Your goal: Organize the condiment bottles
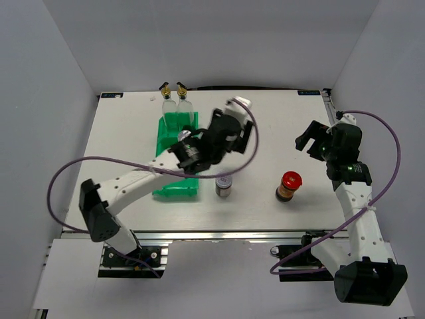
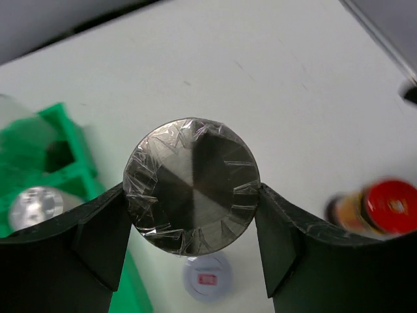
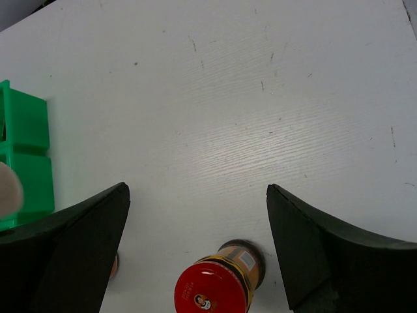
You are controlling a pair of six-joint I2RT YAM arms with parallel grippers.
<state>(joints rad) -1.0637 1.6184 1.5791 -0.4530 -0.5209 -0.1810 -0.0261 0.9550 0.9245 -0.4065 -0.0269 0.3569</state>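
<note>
Bench (image 1: 279, 119) seen from above, with two robot arms reaching over it. The left tool (image 2: 192, 195) is clenched on a silver-lidded jar (image 2: 192, 176), with a pad touching each side of its film-wrapped lid, just right of a green bin (image 1: 176, 189). The jar is lifted. Two glass bottles (image 1: 168, 105) stand at the bin's far end, and a shaker (image 2: 36, 205) sits inside it. A white-lidded jar (image 1: 224, 187) stands near the bin's front corner. The right tool (image 3: 197, 189) is released, jaws wide, above and apart from a red-lidded jar (image 3: 215, 287).
</note>
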